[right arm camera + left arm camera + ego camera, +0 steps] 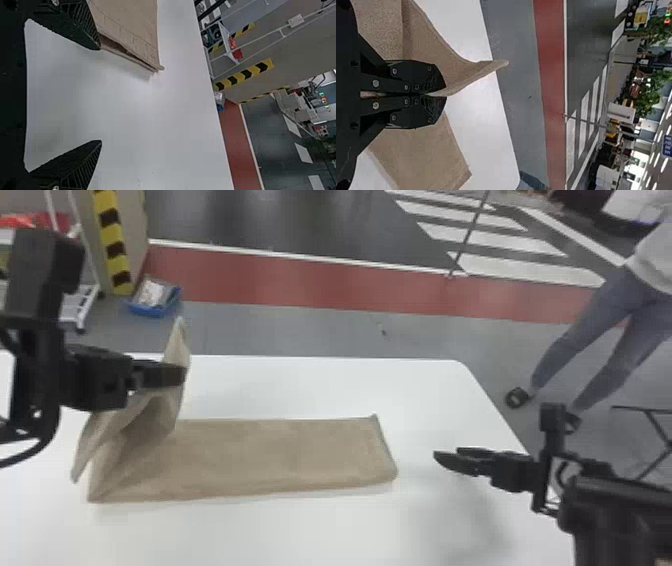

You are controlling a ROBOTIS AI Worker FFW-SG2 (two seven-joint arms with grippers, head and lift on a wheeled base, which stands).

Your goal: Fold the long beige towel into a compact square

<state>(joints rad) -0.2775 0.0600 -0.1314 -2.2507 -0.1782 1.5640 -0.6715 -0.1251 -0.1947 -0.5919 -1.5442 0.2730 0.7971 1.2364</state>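
My left end effector, one of two, is clamped on the one beige towel, holding its left end up. My right end effector gapes wide near the other end, and the rest lies along one white bench.

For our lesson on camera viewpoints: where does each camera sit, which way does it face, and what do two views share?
Left wrist: looks along the left claw, shut on the towel, toward the room.
Right wrist: looks between the open right claw's fingers, over the table.
Head: looks forward and down; left claw and right claw show.
Shared: head and left wrist views both show the towel pinched in the left claw.
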